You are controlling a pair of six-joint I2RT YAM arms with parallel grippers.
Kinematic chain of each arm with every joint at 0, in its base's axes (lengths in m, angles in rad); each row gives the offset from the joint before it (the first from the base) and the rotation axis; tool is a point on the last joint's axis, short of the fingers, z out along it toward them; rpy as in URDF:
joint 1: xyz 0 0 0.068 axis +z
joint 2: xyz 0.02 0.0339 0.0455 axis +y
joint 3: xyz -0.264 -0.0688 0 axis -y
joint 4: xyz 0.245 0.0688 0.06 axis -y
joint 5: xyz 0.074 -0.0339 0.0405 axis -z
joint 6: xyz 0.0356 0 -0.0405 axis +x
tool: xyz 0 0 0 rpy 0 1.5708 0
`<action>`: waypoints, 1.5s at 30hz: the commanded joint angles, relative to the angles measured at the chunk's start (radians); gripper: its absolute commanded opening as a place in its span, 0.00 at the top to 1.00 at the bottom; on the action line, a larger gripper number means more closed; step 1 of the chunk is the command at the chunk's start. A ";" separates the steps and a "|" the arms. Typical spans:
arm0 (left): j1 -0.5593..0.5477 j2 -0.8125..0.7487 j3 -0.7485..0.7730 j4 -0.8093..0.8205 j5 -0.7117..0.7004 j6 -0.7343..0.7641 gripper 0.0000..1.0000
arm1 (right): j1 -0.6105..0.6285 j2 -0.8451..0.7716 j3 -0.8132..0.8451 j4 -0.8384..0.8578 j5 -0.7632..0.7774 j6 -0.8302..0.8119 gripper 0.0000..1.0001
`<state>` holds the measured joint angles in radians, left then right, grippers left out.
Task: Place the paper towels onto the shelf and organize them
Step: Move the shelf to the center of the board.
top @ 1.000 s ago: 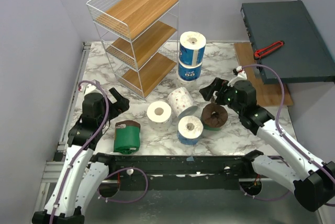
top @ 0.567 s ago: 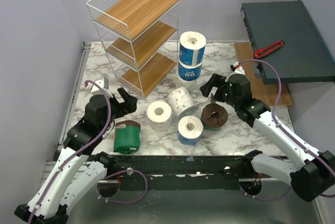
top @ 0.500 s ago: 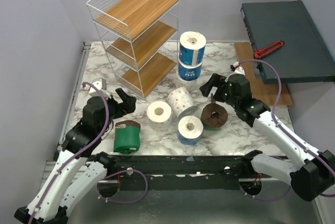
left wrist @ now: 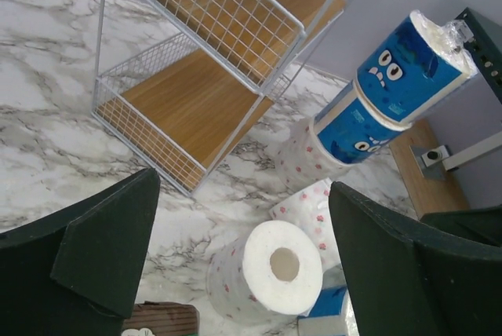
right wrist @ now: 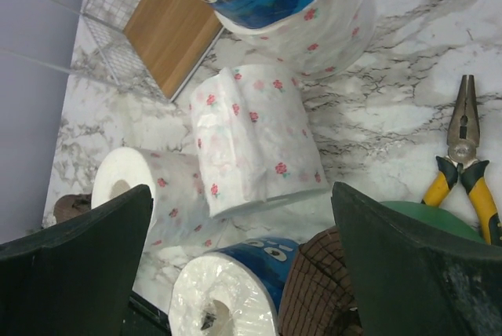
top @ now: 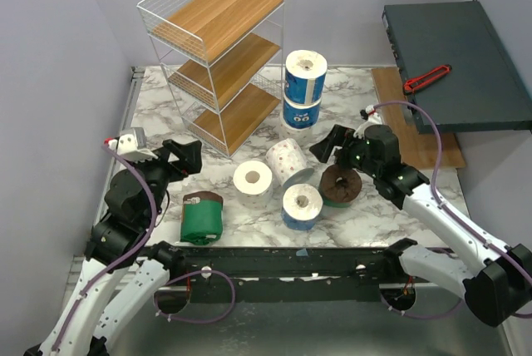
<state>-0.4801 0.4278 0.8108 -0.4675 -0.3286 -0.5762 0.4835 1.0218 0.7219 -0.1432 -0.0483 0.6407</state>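
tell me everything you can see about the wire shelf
The shelf is a tall three-tier rack of thin white wire with light-brown wooden boards. It stands upright at the far left of the marble table, turned at an angle to its edges. All three boards are bare; no roll is on it yet. The stack of blue rolls stands just right of its lowest corner, seemingly not touching.

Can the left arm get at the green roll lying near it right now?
Probably yes: the open left gripper hangs just beyond the green roll, with nothing on it or between them.
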 commanded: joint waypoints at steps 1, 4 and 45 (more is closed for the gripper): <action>-0.005 0.054 0.041 0.108 -0.026 0.096 0.09 | 0.005 -0.044 0.023 -0.009 -0.068 -0.069 0.00; -0.005 0.119 0.105 0.138 -0.009 0.160 0.13 | 0.005 -0.056 0.024 -0.031 -0.059 -0.082 0.00; 0.012 0.681 0.367 0.368 -0.174 0.468 0.59 | 0.006 -0.123 0.006 -0.056 0.004 -0.094 0.01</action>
<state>-0.4953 1.1286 1.1812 -0.1383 -0.4580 -0.1276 0.4850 0.9127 0.7227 -0.1741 -0.0677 0.5667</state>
